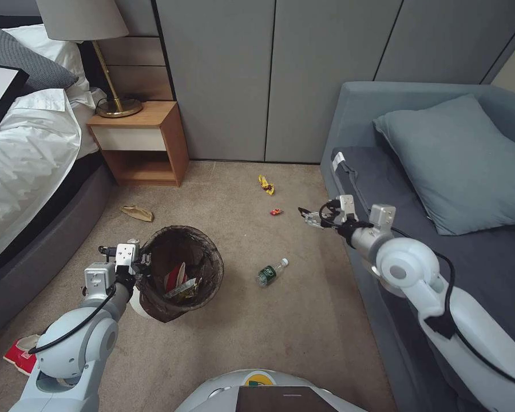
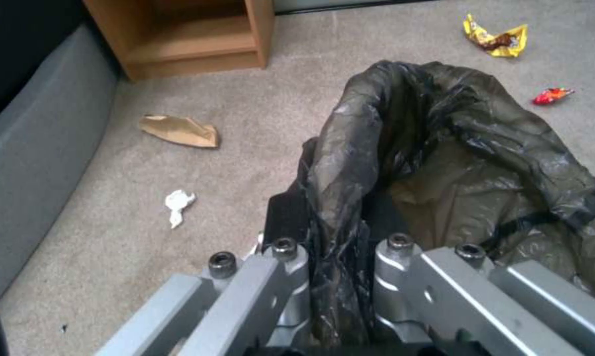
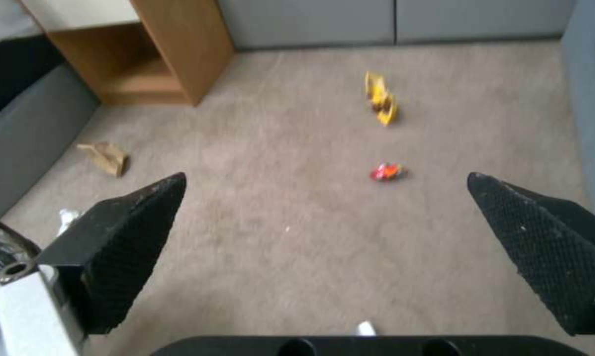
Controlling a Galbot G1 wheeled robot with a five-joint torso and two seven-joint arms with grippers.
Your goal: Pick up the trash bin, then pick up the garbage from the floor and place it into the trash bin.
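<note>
The trash bin (image 1: 210, 252), white with a dark liner bag, hangs tilted just above the floor (image 1: 303, 320). My left gripper (image 1: 142, 260) is shut on its rim; in the left wrist view the gripper (image 2: 340, 237) pinches the liner (image 2: 455, 148). Some packets lie inside the bin. My right gripper (image 1: 310, 217) hovers open over the carpet, its fingers (image 3: 113, 247) wide apart around a red wrapper (image 3: 387, 171) below. Garbage on the floor: red wrapper (image 1: 276, 212), yellow wrapper (image 1: 265, 184), clear bottle (image 1: 271, 272), tan paper (image 1: 136, 213), white tissue (image 2: 178, 203), red packets (image 1: 22, 352).
A wooden nightstand (image 1: 140, 143) with a brass lamp (image 1: 111, 86) stands against the grey wall panels. The bed (image 1: 28, 171) borders the left side. A grey sofa (image 1: 383, 189) with a pillow (image 1: 458, 160) borders the right, close under my right arm.
</note>
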